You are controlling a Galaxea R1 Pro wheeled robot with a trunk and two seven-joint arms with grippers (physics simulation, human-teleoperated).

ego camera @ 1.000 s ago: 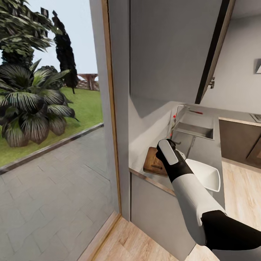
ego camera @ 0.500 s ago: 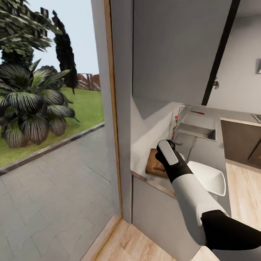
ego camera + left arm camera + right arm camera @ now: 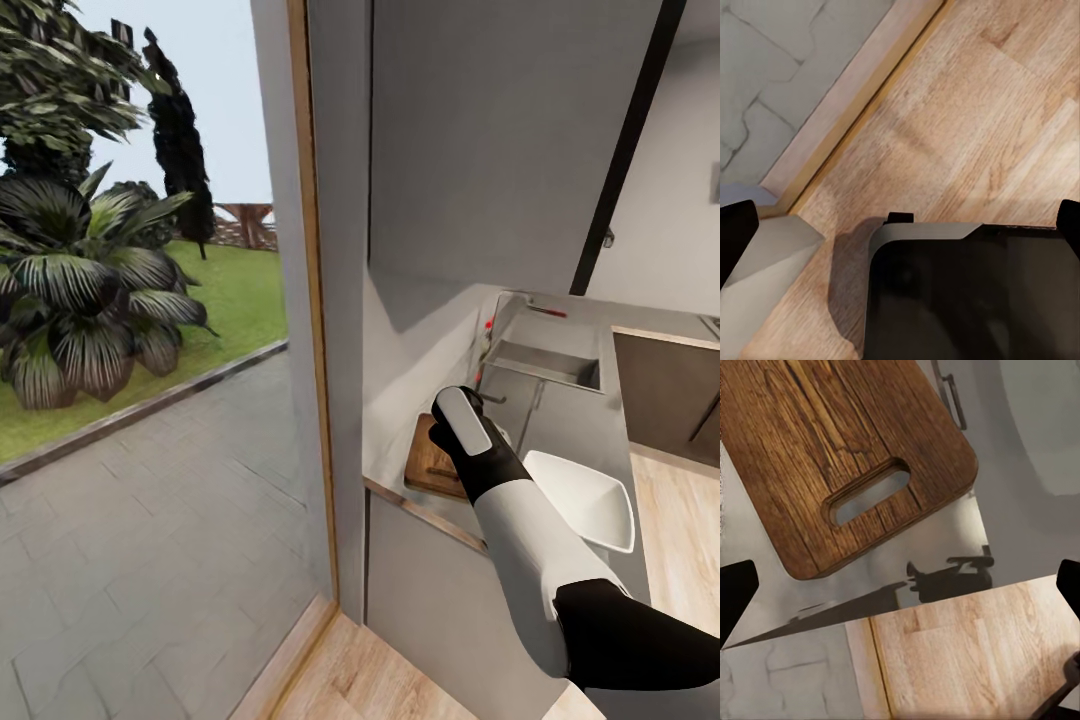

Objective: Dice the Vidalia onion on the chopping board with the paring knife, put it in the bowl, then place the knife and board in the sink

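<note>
Head view shifted slightly left against a second ago. Right gripper point(image 3: 452, 415) held above the chopping board point(image 3: 430, 462) on the countertop point(image 3: 580, 420), both grippers spread, empty. Onion not visible; sink point(image 3: 545, 362) farther along.

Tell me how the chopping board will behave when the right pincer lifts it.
The chopping board looks like thick solid wood, so probably stiff and fairly heavy. It lies flat on the countertop, so its edge may be hard to get under. Its handle slot likely offers a hold.
</note>
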